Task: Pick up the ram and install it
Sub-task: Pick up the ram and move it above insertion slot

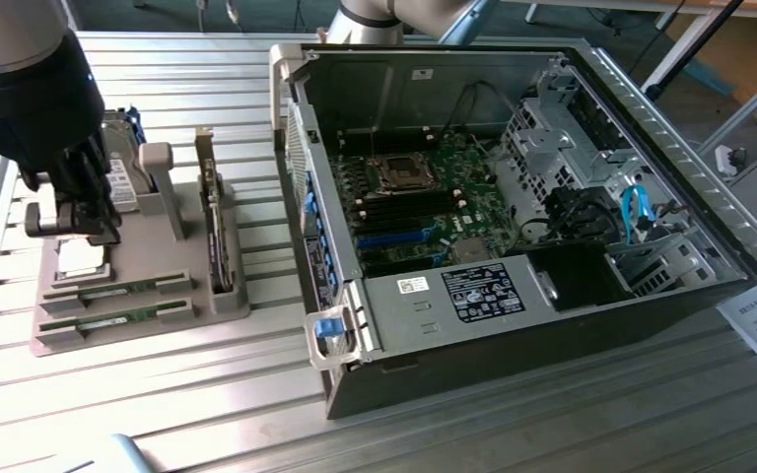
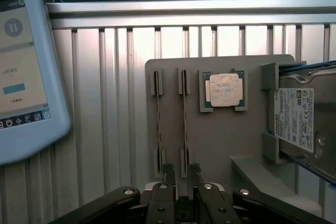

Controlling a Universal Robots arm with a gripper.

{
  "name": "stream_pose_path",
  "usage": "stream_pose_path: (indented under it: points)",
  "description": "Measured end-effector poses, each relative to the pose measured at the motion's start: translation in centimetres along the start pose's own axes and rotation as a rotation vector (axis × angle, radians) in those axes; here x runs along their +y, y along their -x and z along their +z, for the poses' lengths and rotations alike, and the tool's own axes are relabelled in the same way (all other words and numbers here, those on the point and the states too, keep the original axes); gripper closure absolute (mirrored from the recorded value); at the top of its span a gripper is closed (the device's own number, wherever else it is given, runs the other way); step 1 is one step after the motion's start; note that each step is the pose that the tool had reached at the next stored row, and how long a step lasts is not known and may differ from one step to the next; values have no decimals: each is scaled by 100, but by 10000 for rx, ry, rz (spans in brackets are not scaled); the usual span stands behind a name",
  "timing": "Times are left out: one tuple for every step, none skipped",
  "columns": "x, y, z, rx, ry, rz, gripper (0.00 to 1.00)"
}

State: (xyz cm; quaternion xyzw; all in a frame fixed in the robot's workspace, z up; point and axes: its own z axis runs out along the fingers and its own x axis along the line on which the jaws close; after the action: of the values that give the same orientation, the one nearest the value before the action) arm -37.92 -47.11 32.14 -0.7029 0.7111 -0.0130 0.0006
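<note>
Two rams stand on edge in slots of a grey holder [image 2: 220, 145]. Edge-on they look like thin green strips, one ram [image 2: 184, 124] beside the other ram [image 2: 158, 124]. In the exterior view the same sticks [image 1: 115, 289] [image 1: 109, 320] lie at the holder's [image 1: 221, 301] near end. My gripper [image 2: 181, 174] hovers over the holder, open. Its fingertips [image 2: 168, 172] are still high above the holder, and I see no contact with it. In the exterior view the gripper [image 1: 74, 235] hangs above the holder's left part.
The holder also carries a square silver processor [image 2: 224, 90], a hard drive [image 2: 296, 119] and an upright expansion card [image 1: 221, 227]. An open computer case [image 1: 511, 187] with its motherboard [image 1: 418, 202] lies at the exterior view's right. A tablet-like pendant [image 2: 21, 66] rests beside the holder.
</note>
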Motion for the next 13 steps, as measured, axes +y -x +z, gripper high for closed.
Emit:
stream_pose_path:
  points:
    - [7,0,25,0,0,1,76]
    - [11,0,40,0,0,1,76]
    - [18,0,59,0,0,0,76]
    - [26,0,79,0,0,1,76]
    - [34,0,101,0,0,1,76]
    - [43,0,127,0,0,1,76]
    - [49,0,143,0,0,0,76]
    - [55,-1,162,0,1,0,76]
    - [58,-1,172,0,1,0,76]
    - [59,-2,177,1,2,0,76]
    - [59,-2,177,4,2,0,76]
    - [59,-1,178,5,2,0,76]
    - [59,-1,179,7,0,0,76]
